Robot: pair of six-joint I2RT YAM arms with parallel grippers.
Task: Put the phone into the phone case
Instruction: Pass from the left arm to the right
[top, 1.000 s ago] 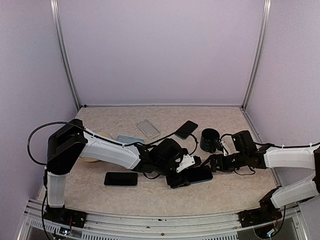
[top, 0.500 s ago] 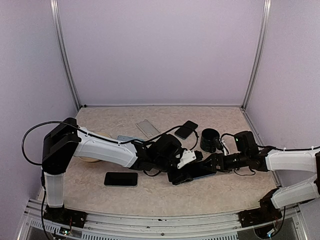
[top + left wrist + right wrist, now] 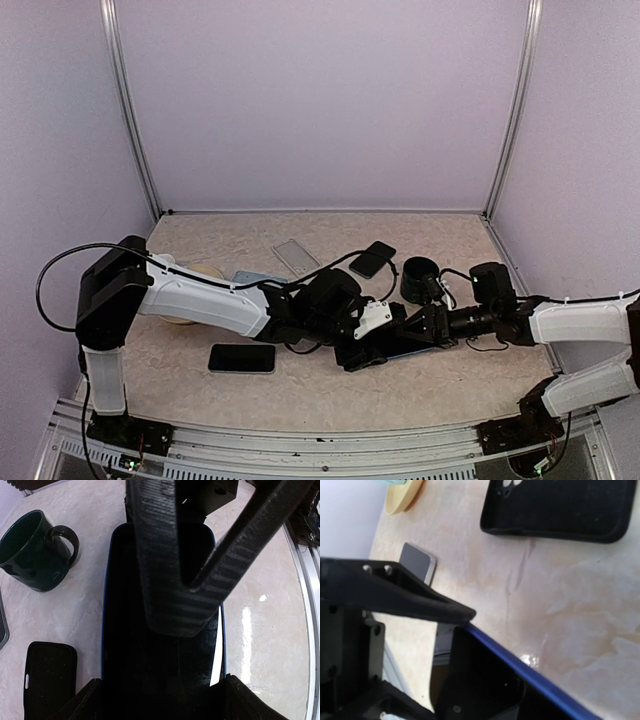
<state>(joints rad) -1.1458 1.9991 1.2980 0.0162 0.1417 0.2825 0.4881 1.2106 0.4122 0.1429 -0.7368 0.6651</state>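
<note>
l end effector [image 3: 160, 691]: fingers on either long side of the phone [image 3: 150, 670], pressed against its blue edges, so pinching it across the width. phone face is dark and runs away from my l wrist cam, toward the r arm.

r end effector [image 3: 412, 329]: reaches in from the opposite end. its top finger [image 3: 175, 580], with a carbon-weave look, is held over the phone face, clear of it. lower finger shows at the bottom left of my r wrist view, so i can tell it's spread wide, not clamped.

phone pos: mid worktop [image 3: 450, 385], between my two end effectors, near the front-centre. can't tell if it's resting on the surface or slightly off it.

outward:
- dark green mug [image 3: 30, 550] is just beyond the phone, upright, handle toward the phone, not touching.
- black case [image 3: 555, 507] lies flat w/ its open side up, behind the mug, apart from the phone.
- clear case [image 3: 296, 257] lies further back, left of the black case.
- yellow disc [image 3: 402, 495] w/ a grey flat piece [image 3: 417, 562] beside it, both behind my l forearm.
- 2nd phone [image 3: 241, 357] lies screen up, left of my l end effector, well apart from it.
</note>
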